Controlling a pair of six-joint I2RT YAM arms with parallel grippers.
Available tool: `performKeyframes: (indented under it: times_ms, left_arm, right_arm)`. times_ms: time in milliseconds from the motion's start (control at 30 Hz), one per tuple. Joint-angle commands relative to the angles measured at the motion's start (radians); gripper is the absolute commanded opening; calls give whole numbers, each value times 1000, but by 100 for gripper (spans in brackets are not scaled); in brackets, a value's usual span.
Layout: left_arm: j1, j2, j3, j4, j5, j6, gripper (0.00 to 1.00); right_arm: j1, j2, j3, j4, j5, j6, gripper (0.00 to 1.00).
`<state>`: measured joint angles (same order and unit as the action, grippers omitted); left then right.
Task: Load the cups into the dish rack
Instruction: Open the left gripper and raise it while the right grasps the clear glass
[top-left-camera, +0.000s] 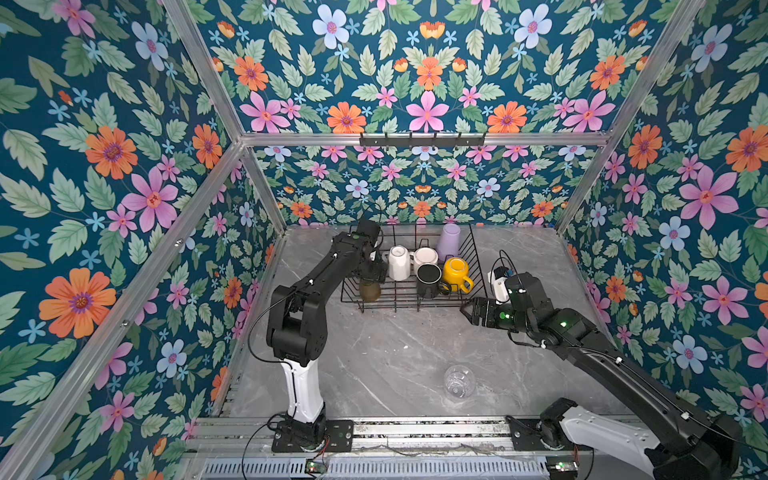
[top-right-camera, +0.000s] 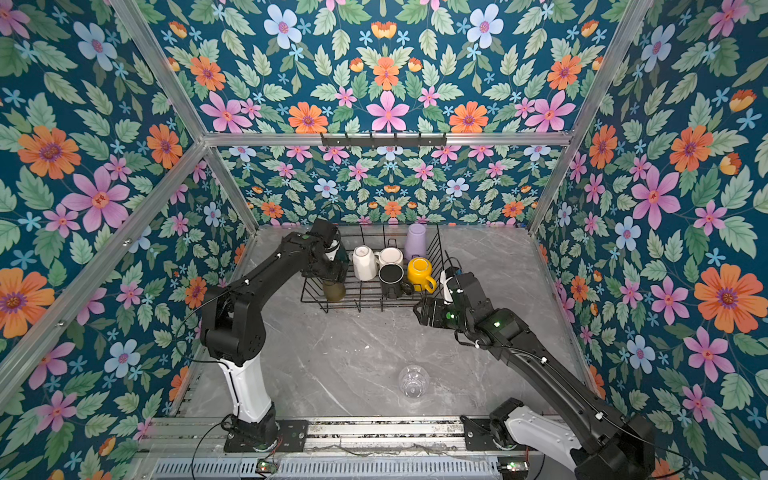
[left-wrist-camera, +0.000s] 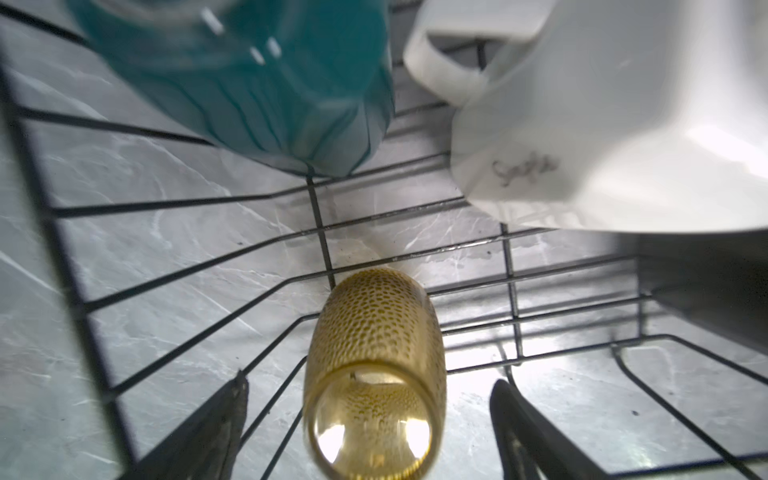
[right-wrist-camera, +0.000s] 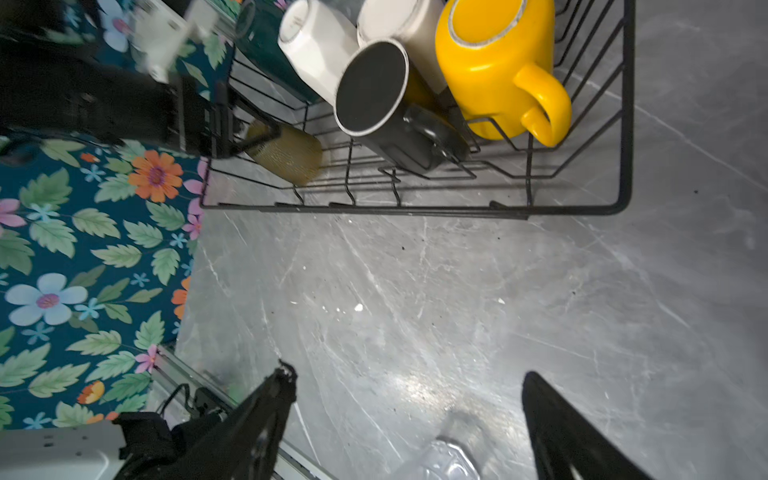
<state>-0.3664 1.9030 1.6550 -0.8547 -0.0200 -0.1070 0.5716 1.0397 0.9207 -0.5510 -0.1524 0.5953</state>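
Cups fill much of the dish rack (top-left-camera: 399, 297) at the back of a grey marble-look tabletop (top-left-camera: 374, 353). The white mug (top-left-camera: 398, 262), cream mug (top-left-camera: 424, 255), lilac tumbler (top-left-camera: 449, 237), black mug (top-left-camera: 429, 278), yellow mug (top-left-camera: 455, 272) and dark green mug (left-wrist-camera: 249, 83) sit among the wires, with the amber glass (top-left-camera: 370, 289) in the near left corner. The left gripper (left-wrist-camera: 370, 380) hangs over that glass, jaws spread and clear of it. The right gripper (right-wrist-camera: 409, 372), likewise wide and empty, hovers just off the rack's near right corner. Seven of eight appear loaded. Only the clear glass (top-left-camera: 458, 380) is left, alone near the table's front edge. Teal floral wallpaper (top-left-camera: 104, 166) on an aluminium frame encloses the cell.
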Motion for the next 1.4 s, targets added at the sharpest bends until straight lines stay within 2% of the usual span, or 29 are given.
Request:
performKeyframes:
  times_ms: [0, 200, 333, 533, 800, 1000, 1367]
  left_arm:
    - [0, -45, -6, 45, -20, -13, 93]
    - [6, -295, -180, 255, -88, -65, 95]
    - [5, -522, -353, 428, -51, -90, 99]
    - [7, -798, -566, 583, -26, -157, 99]
    - [8, -1015, -699, 586, -67, -244, 99]
    - [8, -1190, -779, 606, -87, -280, 100]
    - [8, -1304, -832, 568, -78, -342, 100]
  right_arm:
    - [35, -4, 5, -113, 49, -38, 84]
    - [119, -36, -19, -237, 61, -29, 75]
    - [161, -79, -52, -275, 30, 9, 69]
    - [250, -83, -84, -321, 32, 51, 65]
    - [323, -45, -122, -310, 27, 83, 60]
    - [346, -6, -178, -241, 43, 121, 51]
    - [355, 124, -188, -145, 44, 89, 35]
